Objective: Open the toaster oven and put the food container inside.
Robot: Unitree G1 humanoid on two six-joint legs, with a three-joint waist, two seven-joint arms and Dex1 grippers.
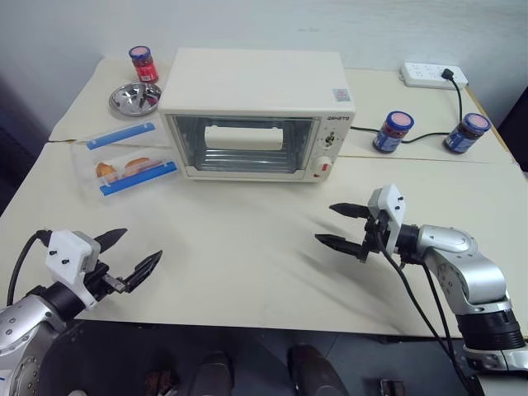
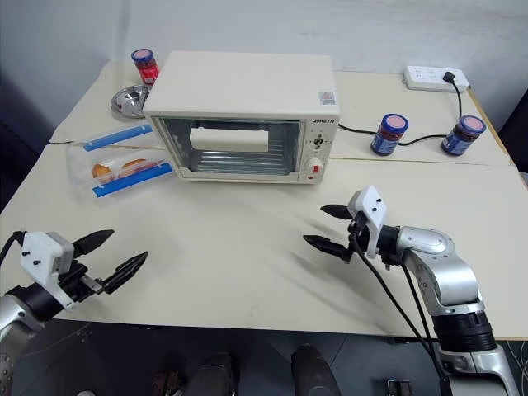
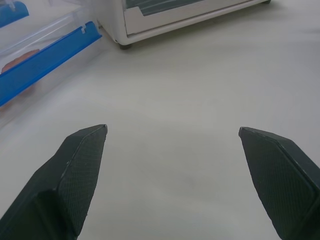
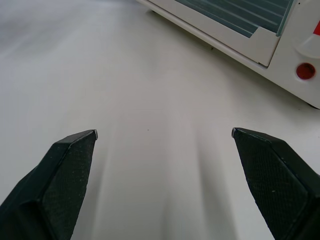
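Note:
The cream-white toaster oven (image 1: 257, 111) stands at the back middle of the table with its glass door shut and the bar handle across the top of the door. Left of it lies the clear food container (image 1: 130, 158) with blue clip strips and orange-brown food inside. My left gripper (image 1: 140, 252) hovers open near the front left edge, well short of the container. Over the table in front of the oven's right end, my right gripper (image 1: 337, 224) is open and empty. The oven's lower corner (image 4: 260, 45) appears beyond the open fingers.
A steel bowl (image 1: 134, 98) and a red-lidded jar (image 1: 143, 63) sit behind the container. Two blue jars (image 1: 393, 131) (image 1: 466, 133) and a white power strip (image 1: 435, 76) with a black cord lie at the back right. Bare table (image 1: 247, 247) stretches between the grippers.

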